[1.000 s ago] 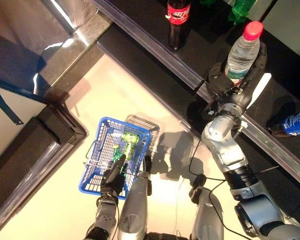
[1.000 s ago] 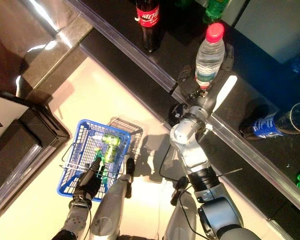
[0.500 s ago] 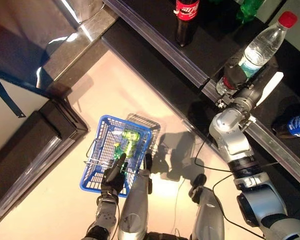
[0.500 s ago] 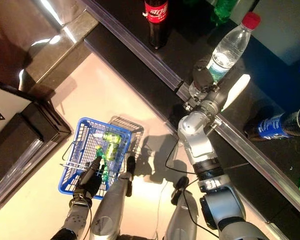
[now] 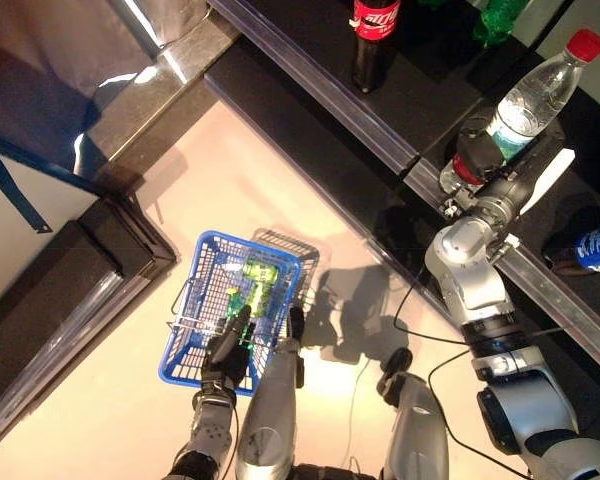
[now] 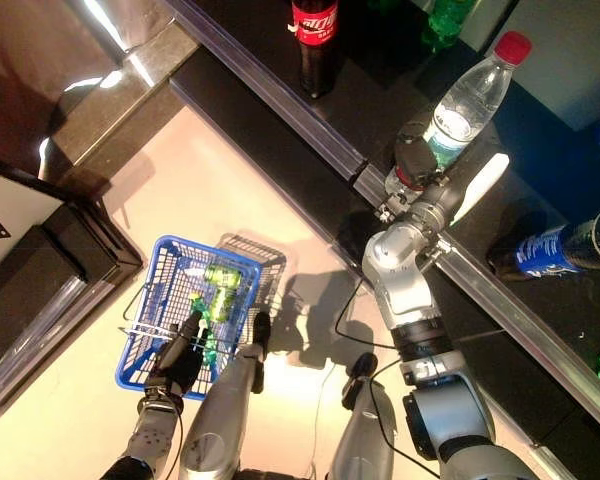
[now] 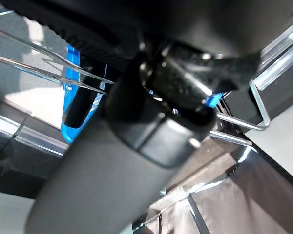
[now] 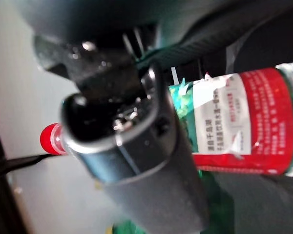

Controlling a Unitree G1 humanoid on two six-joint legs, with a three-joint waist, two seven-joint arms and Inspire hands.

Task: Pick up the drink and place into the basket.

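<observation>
Right hand (image 5: pixel 500 178) reaching over glossy black shelf (image 5: pixel 420 70), fingers curling round lower body of clear ribbed plastic water bottle (image 5: pixel 528 92); bottle tilting, red cap up, red-green label showing in right wrist view. Left hand (image 5: pixel 227 352) gripping thin metal wire handle (image 7: pixel 63 73) of blue plastic mesh basket (image 5: pixel 195 300), fingers wrapping it. Green cans and bottle (image 5: pixel 255 285) lying inside basket. Dark cola bottle (image 5: pixel 370 40) standing upright on shelf, well apart. Blue-labelled bottle (image 5: pixel 588 248) standing upright near right arm.
</observation>
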